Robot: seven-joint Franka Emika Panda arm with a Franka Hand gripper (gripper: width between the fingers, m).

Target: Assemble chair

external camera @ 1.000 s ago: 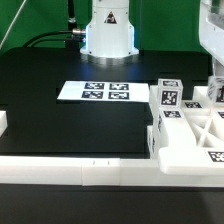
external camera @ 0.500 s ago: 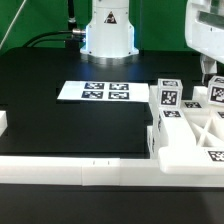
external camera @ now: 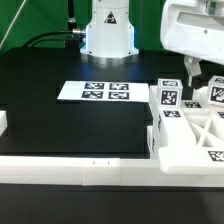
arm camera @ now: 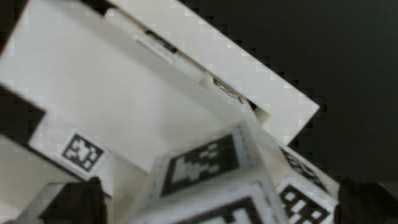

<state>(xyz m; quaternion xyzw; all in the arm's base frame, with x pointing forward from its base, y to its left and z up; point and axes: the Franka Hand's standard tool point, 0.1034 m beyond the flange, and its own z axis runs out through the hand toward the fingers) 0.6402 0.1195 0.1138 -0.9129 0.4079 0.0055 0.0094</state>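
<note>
The tool (external camera: 198, 72) hangs with jaws spread, holding nothing. Below it, at 3 o'clock on the surface (external camera: 70, 125), sit the chair pieces (external camera: 190, 125)

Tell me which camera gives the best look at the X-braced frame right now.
The exterior view: the X-braced frame shows its crossed bars and tagged corner at that view's right, beside the tagged block. The wrist view shows only close-up, blurred white pieces with tags; whether the frame is among them cannot be told.
</note>
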